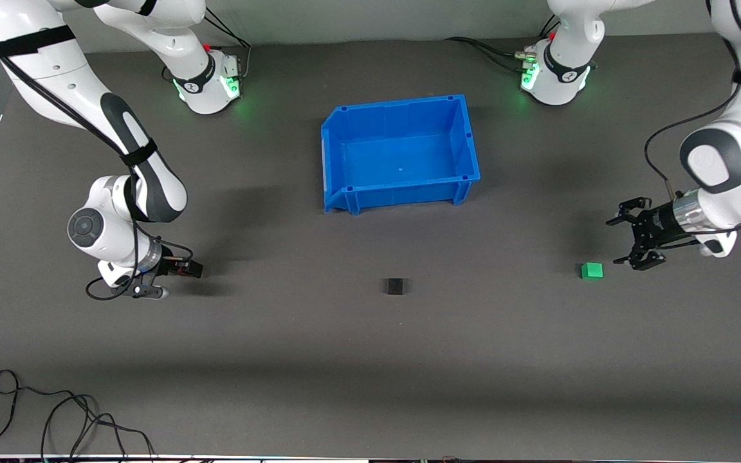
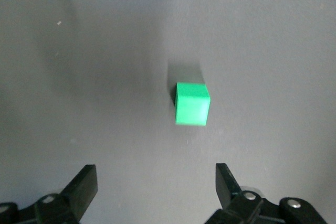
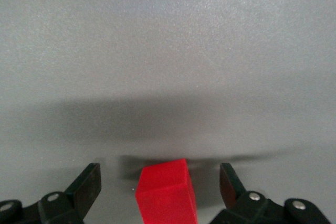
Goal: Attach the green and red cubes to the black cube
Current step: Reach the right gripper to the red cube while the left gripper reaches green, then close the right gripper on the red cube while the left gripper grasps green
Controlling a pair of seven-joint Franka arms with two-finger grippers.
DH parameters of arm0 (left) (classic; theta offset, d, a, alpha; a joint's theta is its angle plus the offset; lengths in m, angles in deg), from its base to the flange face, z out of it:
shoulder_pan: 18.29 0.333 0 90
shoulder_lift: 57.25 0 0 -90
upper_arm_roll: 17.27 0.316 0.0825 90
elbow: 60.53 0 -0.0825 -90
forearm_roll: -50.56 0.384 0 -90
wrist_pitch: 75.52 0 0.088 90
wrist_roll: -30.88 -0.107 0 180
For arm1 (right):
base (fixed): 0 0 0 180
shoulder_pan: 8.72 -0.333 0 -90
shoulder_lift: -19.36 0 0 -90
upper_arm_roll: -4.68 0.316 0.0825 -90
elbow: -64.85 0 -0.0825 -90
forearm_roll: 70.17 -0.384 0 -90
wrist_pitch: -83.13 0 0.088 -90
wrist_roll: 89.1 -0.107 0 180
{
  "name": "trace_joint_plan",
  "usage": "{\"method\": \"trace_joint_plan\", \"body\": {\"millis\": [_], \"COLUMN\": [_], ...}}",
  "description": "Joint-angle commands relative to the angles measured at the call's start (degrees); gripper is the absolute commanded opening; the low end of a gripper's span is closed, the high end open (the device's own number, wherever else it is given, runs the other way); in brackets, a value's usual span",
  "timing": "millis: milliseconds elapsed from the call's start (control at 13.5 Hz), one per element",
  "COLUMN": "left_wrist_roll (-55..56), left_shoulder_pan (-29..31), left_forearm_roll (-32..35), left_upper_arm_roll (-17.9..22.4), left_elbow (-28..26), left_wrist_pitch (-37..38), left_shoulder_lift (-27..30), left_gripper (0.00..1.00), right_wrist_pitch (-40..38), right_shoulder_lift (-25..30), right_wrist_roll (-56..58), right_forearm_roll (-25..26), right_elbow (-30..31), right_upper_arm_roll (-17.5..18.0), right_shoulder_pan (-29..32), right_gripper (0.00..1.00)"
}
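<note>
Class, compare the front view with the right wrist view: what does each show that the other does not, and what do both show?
Only the front view shows the blue bin, the black cube, the green cube and the open left gripper beside that green cube, at the left arm's end of the table.

Only the right wrist view shows the red cube, lying on the mat between the open fingers; in the front view the arm hides it.

Both show the right gripper, down low at the right arm's end, and the grey mat.

blue bin (image 1: 467,138) | on grey mat (image 1: 280,360) | loose cable (image 1: 55,411)
</note>
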Motion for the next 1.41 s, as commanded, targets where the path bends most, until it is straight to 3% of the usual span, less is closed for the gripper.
{"method": "trace_joint_plan", "body": {"millis": [0,297,371,446,520,1337], "left_wrist_roll": [-8.4,-14.85,-14.85,-14.85,-14.85,-14.85], "left_shoulder_pan": [0.62,0.53,0.44,0.27,-0.26,-0.96], "left_forearm_roll": [-5.67,-10.79,-10.8,-11.4,-12.28,-15.19], "left_upper_arm_roll": [-0.41,-0.41,-0.58,-0.67,-0.84,-1.2], "left_elbow": [-1.01,-1.11,-0.76,-0.14,0.04,2.67], "left_wrist_pitch": [-4.57,-8.45,-8.98,-9.68,-10.99,-13.46], "left_shoulder_lift": [-3.25,-6.6,-7.39,-8.26,-9.05,-12.31], "left_gripper": [1.0,1.0,1.0,1.0,1.0,1.0], "right_wrist_pitch": [3.51,5.55,5.55,5.47,5.47,5.64], "right_shoulder_lift": [0.66,0.75,0.83,0.92,1.01,0.66], "right_wrist_roll": [1.17,1.26,1.34,1.69,1.7,2.14], "right_forearm_roll": [0.44,0.44,0.44,0.44,0.44,0.44], "right_elbow": [2.77,4.1,4.1,4.1,4.1,3.66], "right_upper_arm_roll": [-0.27,-0.27,-0.27,-0.27,-0.27,-0.27], "right_shoulder_pan": [-0.13,-0.21,-0.13,-0.13,-0.13,0.58], "right_gripper": [0.88,0.79,0.73,0.59,0.55,0.54]}}
